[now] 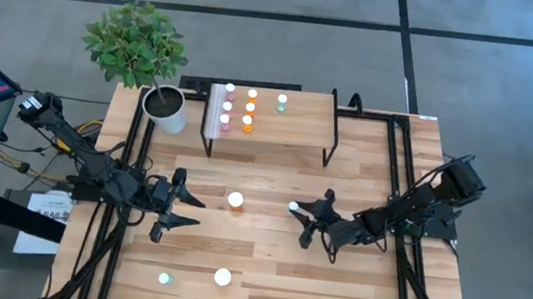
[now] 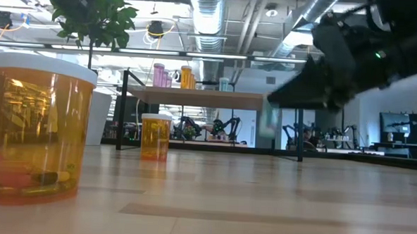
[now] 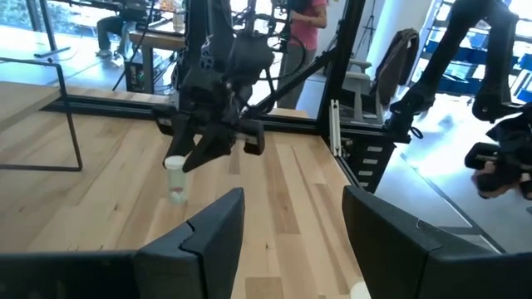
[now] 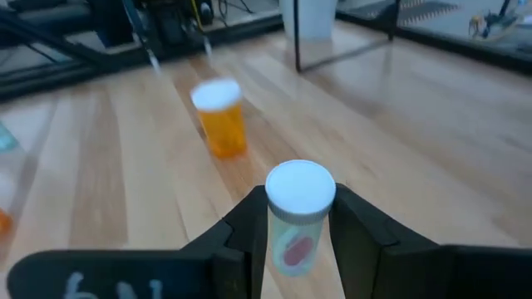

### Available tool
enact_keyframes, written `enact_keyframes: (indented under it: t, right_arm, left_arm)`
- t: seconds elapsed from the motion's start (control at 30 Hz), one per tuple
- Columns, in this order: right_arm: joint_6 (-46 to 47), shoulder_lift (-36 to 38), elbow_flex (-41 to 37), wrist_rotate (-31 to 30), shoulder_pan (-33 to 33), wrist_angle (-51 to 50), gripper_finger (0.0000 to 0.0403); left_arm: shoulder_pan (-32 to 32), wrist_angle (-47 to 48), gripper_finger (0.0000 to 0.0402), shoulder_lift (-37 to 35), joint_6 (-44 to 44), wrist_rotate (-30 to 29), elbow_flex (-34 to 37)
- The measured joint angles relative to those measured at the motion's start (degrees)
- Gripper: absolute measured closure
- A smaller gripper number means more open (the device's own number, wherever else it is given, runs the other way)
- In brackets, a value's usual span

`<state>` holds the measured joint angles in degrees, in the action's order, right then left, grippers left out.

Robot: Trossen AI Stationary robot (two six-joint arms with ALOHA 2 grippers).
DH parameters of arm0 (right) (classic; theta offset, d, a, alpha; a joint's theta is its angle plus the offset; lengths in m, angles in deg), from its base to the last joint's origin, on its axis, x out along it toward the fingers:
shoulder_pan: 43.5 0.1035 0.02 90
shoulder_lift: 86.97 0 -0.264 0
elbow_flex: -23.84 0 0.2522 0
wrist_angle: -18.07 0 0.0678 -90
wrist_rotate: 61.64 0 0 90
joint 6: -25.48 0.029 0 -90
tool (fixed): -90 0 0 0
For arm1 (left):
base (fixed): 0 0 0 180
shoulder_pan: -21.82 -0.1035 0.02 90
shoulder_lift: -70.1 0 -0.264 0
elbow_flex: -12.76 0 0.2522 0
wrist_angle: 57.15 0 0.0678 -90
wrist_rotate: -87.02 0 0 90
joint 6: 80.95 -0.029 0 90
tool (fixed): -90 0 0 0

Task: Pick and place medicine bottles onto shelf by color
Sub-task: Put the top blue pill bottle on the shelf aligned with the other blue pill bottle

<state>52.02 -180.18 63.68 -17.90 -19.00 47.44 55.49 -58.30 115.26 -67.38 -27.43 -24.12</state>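
Right wrist view shows the right hand (image 4: 297, 218) gripping a white-capped clear bottle (image 4: 298, 218) above the bench (image 4: 416, 124), while the left hand (image 1: 187, 211) waits spread wide.

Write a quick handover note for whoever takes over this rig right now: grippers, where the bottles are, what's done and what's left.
Right gripper: shut on a small white-capped bottle at mid-table, right of center.
Left gripper: open, empty, over the table's left-center.
Shelf at the back: seven small bottles already standing on its left half, pink, orange and one teal.
Left on the tabletop: large orange bottle at center, another near the front edge, one small teal bottle front left.
Next: likely shelve the held bottle by color, then those three.
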Motion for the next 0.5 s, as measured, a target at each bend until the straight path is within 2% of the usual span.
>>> enact_keyframes:
  t: [0.13,0.23,0.5]
  right_arm:
    - [-3.9,1.0,3.0,1.1,-1.7,0.0,0.0278]
    - [-6.5,2.3,5.4,4.4,-4.1,-0.1,0.0279]
    - [-15.5,7.1,12.7,11.2,-14.0,-2.7,0.0276]
  left_arm:
    - [0.0,0.0,0.0210,0.0,0.0,0.0,0.0]
    - [0.0,0.0,0.0210,0.0,0.1,0.0,0.0]
    - [0.0,-0.1,0.0210,0.0,0.4,0.0,0.0]
